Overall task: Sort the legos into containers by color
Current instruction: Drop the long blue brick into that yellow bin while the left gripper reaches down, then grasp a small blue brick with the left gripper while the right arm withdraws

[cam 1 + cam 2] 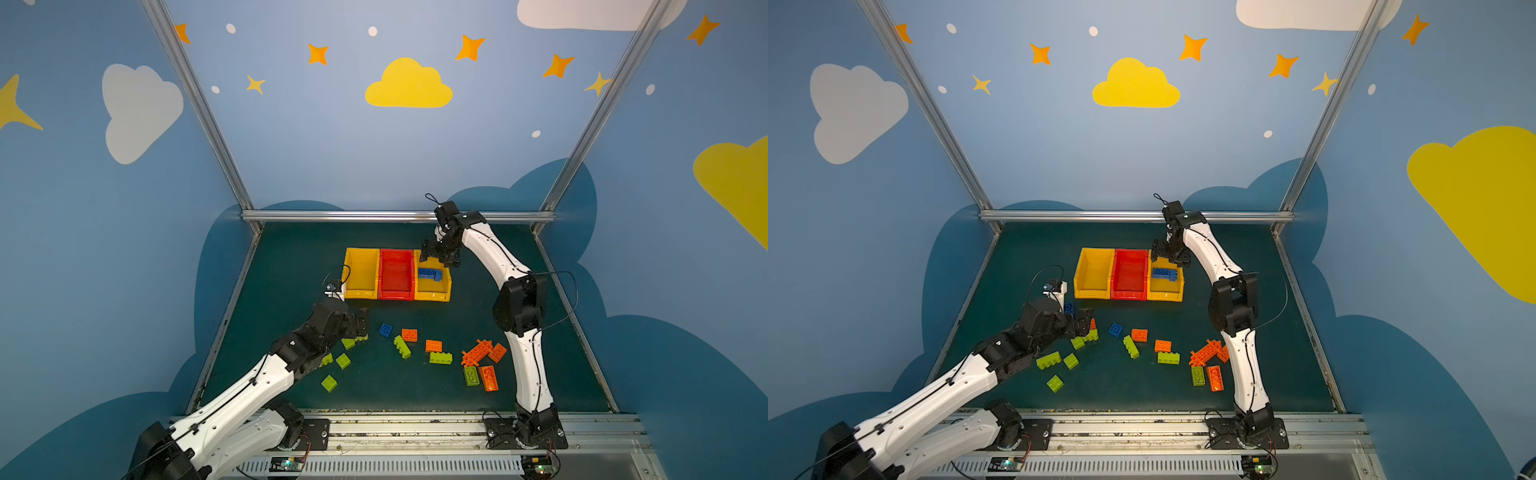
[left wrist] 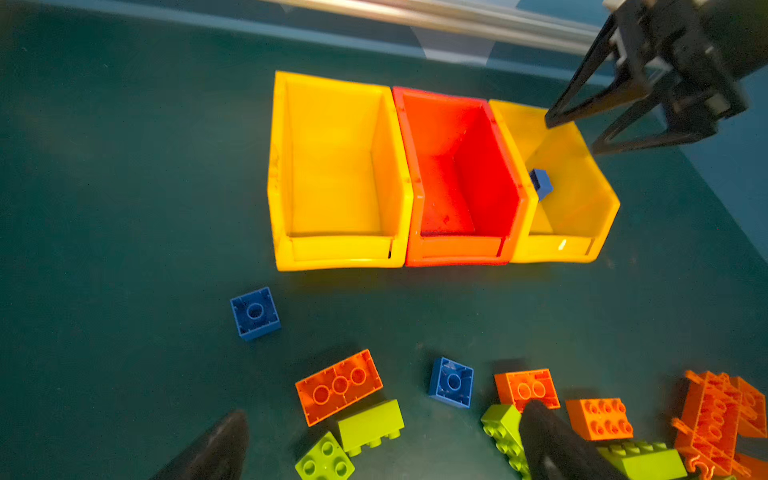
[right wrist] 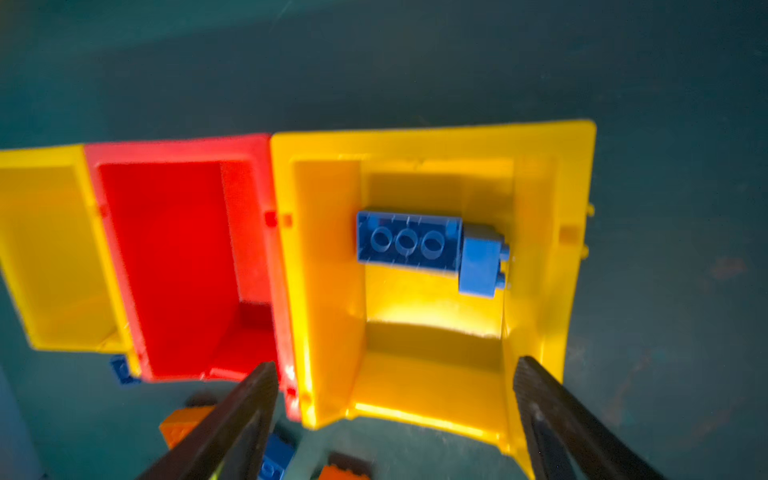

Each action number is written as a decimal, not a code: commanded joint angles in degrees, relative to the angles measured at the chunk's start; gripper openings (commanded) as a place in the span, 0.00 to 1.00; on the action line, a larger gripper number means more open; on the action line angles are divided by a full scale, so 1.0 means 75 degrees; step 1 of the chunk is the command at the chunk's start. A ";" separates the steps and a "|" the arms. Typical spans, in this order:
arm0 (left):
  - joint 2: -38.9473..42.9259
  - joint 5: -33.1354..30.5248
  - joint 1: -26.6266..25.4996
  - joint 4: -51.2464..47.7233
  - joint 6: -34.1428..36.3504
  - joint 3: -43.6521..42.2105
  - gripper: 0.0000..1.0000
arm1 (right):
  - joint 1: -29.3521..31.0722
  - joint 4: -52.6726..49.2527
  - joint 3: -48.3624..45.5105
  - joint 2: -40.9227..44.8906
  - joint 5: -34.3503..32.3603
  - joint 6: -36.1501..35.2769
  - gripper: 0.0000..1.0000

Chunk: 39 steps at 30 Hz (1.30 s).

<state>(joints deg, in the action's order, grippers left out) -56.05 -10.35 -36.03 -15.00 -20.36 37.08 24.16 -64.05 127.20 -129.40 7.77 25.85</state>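
Three bins stand touching in a row toward the back of the dark green bench (image 1: 291,266): a first yellow bin (image 1: 360,294) on the left, a red bin (image 1: 396,295) in the middle and a second yellow bin (image 1: 432,296) on the right.

The right gripper (image 1: 437,261) hangs over the far end of the second yellow bin, its fingers (image 3: 540,399) spread wide and holding nothing. In that bin lies an oblong blue brick (image 3: 409,243), underside up. Touching its end is a smaller blue brick (image 3: 480,262) that seems to lie on its side, though the wrist picture is blurred.

The left gripper (image 1: 360,326) hangs over the near left of the bench, its fingers (image 2: 548,436) also wide apart and gripping nothing. Under it lie an oblong orange brick (image 2: 338,386) and a lime green brick (image 2: 370,424), just beside each other.

Two square blue bricks are loose on the bench, the nearer blue square (image 2: 451,382) and the farther blue square (image 2: 254,313) in front of the first yellow bin. An orange heap (image 1: 482,352) lies near the right arm.

Print on the circuit boards (image 1: 286,463) at the front rail is too small to read.
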 commanded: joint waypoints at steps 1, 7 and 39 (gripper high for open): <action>-0.0506 0.0688 0.0010 0.0325 -0.0011 0.0298 1.00 | -0.0018 -0.0133 -0.0735 0.1320 0.0037 -0.0212 0.89; -0.1720 0.1441 -0.0125 0.0715 -0.0162 0.0563 1.00 | -0.0168 -0.0065 -0.2611 0.2953 -0.0155 -0.0213 0.90; -0.5353 0.1808 -0.0375 0.0011 -0.0166 0.2047 0.60 | -0.1019 -0.0212 -0.5847 0.5643 -0.0098 -0.0131 0.95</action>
<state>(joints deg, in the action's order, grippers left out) -95.22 4.29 -38.70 -13.15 -22.57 50.87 16.95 -64.49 83.79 -88.86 6.68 25.41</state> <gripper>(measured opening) 0.606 0.954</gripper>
